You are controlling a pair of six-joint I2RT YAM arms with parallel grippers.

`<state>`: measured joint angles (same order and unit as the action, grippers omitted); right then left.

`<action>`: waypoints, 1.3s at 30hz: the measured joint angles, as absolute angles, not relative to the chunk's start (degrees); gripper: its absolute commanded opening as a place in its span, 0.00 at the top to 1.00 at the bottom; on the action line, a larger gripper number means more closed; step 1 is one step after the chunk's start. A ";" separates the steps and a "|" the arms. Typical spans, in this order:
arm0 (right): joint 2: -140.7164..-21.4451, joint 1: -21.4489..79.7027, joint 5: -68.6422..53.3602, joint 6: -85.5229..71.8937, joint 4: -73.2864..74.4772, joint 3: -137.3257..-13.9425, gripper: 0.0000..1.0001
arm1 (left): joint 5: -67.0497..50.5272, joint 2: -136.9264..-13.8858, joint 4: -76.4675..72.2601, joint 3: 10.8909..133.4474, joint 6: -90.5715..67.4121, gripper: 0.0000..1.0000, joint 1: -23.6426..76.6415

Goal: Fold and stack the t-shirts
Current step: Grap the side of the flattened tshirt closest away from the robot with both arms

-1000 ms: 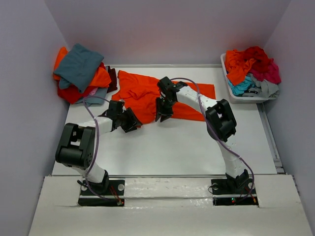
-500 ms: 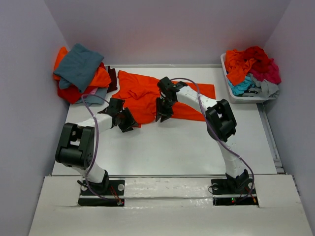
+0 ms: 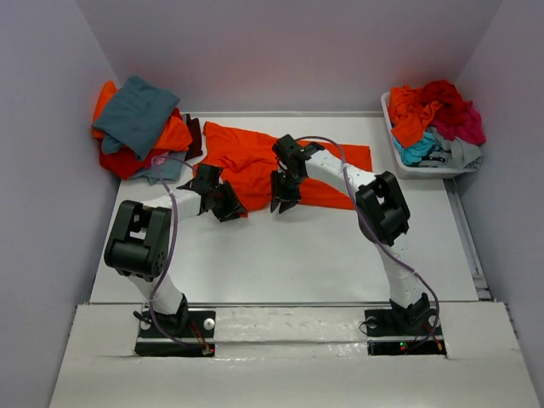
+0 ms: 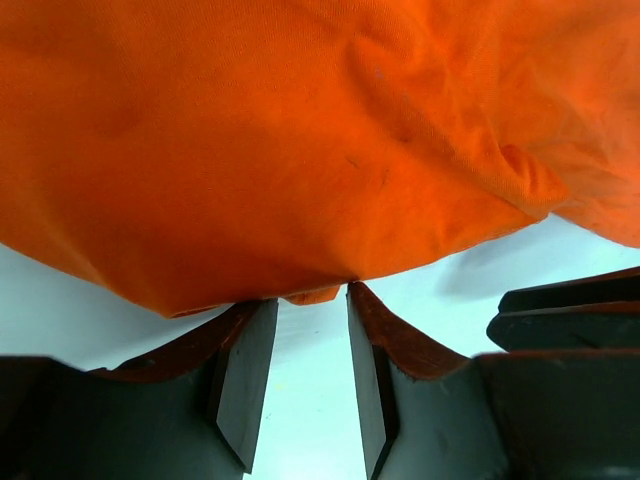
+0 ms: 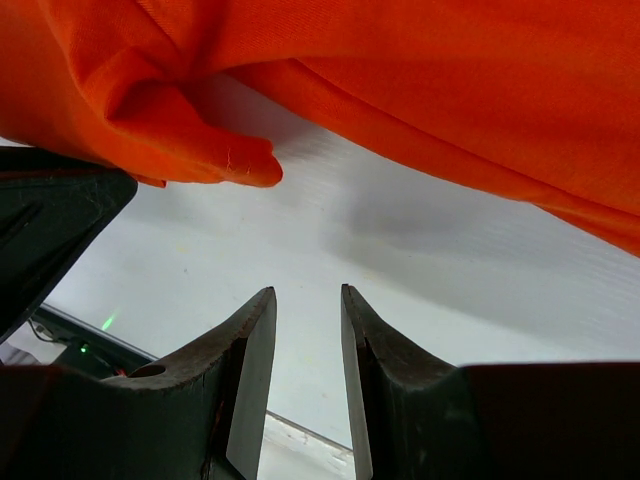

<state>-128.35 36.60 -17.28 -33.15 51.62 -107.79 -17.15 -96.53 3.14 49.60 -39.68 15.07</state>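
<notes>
Right at the tips of my left jaws sits the orange t-shirt point(image 4: 300, 150) hem, left jaws and right jaws both parted, only desk point(image 5: 420, 260) showing between them.

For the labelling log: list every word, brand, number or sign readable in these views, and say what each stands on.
No readable text in any view.
orange t-shirt: plain, no print or tag showing.
stacked shirts: plain.
white bin: no label visible.
right arm's base: small lights only, any lettering too small to read.
</notes>
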 measured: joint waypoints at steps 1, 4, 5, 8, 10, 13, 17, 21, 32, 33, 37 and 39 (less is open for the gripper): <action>-128.31 36.60 -17.28 -33.15 51.59 -107.79 0.62 | -17.19 -96.57 3.09 49.58 -39.70 0.53 15.05; -128.29 36.60 -17.28 -33.17 51.59 -107.79 0.62 | -17.21 -96.57 3.01 49.50 -39.51 0.53 15.05; -128.29 36.60 -17.28 -33.17 51.62 -107.79 0.62 | -17.21 -96.57 3.01 49.47 -39.46 0.53 15.05; -128.29 36.60 -17.30 -33.17 51.59 -107.79 0.62 | -17.12 -96.57 3.01 49.47 -39.44 0.59 15.16; -128.29 36.60 -17.28 -33.17 51.59 -107.79 0.62 | -16.93 -96.66 3.14 49.43 -39.27 0.59 15.31; -128.29 36.60 -17.28 -33.19 51.59 -107.79 0.62 | -16.80 -96.66 3.25 49.43 -39.22 0.59 15.40; -128.27 36.60 -17.30 -33.19 51.59 -107.79 0.62 | -16.69 -96.66 3.40 49.45 -39.13 0.66 15.40; -128.27 36.60 -17.30 -33.19 51.55 -107.79 0.62 | -16.34 -96.66 4.03 49.45 -39.00 0.72 15.40; -128.27 36.60 -17.30 -33.19 51.55 -107.79 0.62 | -16.16 -96.66 4.32 49.15 -39.05 0.93 15.40; -128.27 36.60 -17.30 -33.17 51.55 -107.79 0.62 | -16.16 -96.66 4.32 49.15 -39.07 0.94 15.44; -128.27 36.60 -17.17 -33.17 51.57 -107.79 0.62 | -16.23 -96.47 4.38 49.10 -39.11 0.94 15.44; -128.27 36.60 -16.80 -33.17 51.59 -107.79 0.62 | -15.94 -95.74 5.06 48.73 -39.09 0.94 15.51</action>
